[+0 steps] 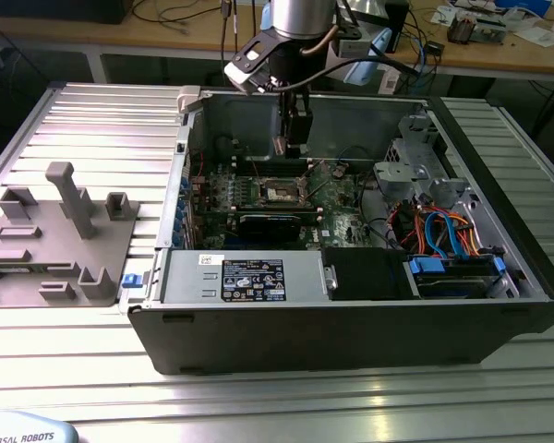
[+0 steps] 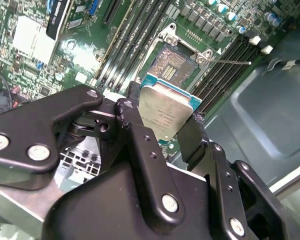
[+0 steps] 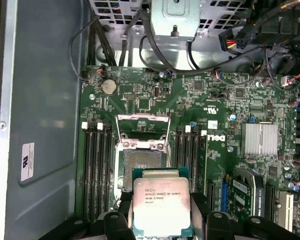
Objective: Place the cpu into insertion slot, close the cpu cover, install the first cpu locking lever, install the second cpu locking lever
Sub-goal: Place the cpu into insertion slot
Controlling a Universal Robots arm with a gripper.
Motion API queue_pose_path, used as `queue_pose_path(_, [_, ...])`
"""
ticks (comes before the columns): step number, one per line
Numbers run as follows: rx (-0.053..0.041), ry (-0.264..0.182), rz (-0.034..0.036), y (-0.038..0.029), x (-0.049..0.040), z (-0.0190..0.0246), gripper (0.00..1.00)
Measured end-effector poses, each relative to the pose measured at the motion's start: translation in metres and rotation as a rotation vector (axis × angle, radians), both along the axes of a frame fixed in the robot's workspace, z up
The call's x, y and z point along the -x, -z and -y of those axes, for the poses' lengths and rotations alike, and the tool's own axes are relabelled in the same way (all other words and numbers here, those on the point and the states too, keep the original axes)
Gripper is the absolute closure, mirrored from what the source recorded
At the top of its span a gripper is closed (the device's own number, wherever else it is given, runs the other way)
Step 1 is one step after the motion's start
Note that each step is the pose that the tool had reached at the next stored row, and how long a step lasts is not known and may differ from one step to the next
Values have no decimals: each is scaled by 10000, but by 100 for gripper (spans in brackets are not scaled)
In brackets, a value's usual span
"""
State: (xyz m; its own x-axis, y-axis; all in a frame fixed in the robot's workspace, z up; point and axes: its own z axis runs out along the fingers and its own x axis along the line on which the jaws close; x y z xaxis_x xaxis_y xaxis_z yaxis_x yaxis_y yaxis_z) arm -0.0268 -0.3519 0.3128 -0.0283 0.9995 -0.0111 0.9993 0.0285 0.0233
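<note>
black two-finger gripper point(image 2: 164, 120): jaws clamped on flat square silvery-topped cpu point(image 3: 161, 210) | cpu held above dark square metal-rimmed insertion slot point(image 3: 140, 167), not touching | silvery cpu cover point(image 3: 142, 125) raised | open grey computer case point(image 1: 369, 120) holds green motherboard point(image 3: 230, 115)

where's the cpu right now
In the first wrist view the small square silvery-topped cpu is clamped in the black hand, held over the green motherboard, just short of the open dark square insertion slot.

cpu point(image 3: 161, 206) — brushed silvery metal, fingers point(image 2: 140, 145) matt black
</note>
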Motion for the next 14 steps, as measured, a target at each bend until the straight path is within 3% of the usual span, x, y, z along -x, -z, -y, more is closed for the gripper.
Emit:
queue_pose_path(5, [-1,469,0,62,0,-23,46])
queue_pose_path(14, [1,365,1,168,0,-81,46])
